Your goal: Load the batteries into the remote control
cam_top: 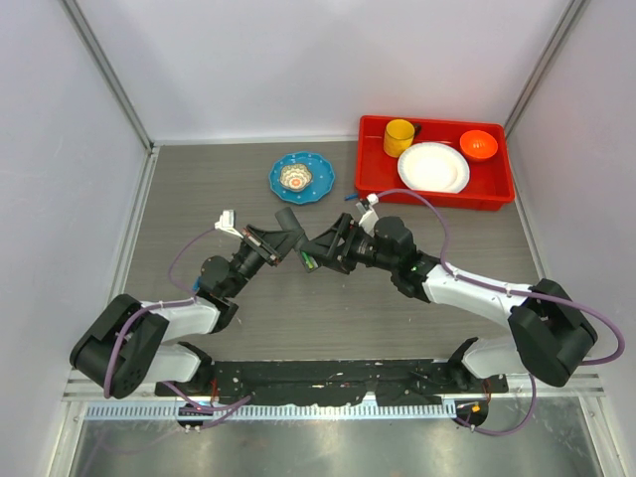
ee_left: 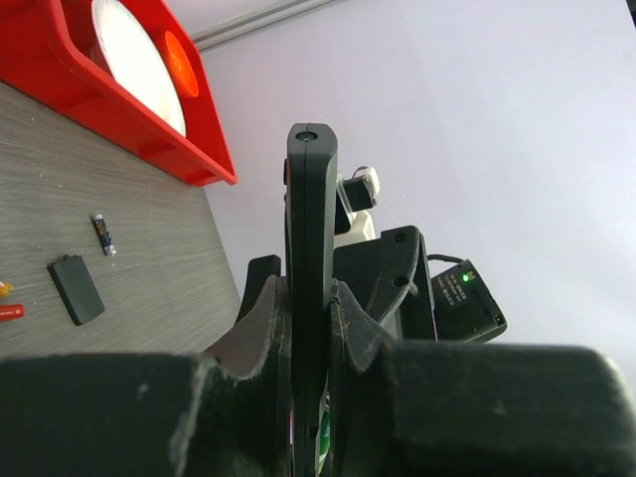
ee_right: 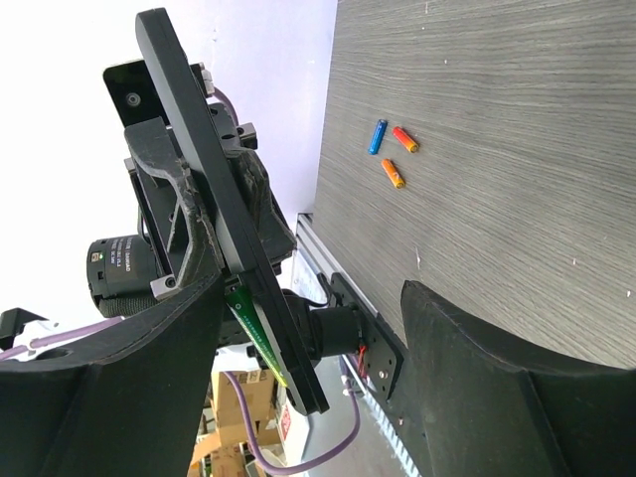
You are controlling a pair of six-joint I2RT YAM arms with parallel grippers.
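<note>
Robot lab cell; white panel walls; aluminium frame rails.

The top view looks down from above and behind the arm bases, which sit at 6 o'clock; it stands far off and takes in the whole surface, with the red tray at 1 o'clock; the left wrist view peers close along the left tool, the tray at 10 o'clock; the right wrist view, rolled sideways behind the right tool, has the surface at 2 o'clock; both wrist views share the remote control.

Black remote control, orange-red batteries
</note>
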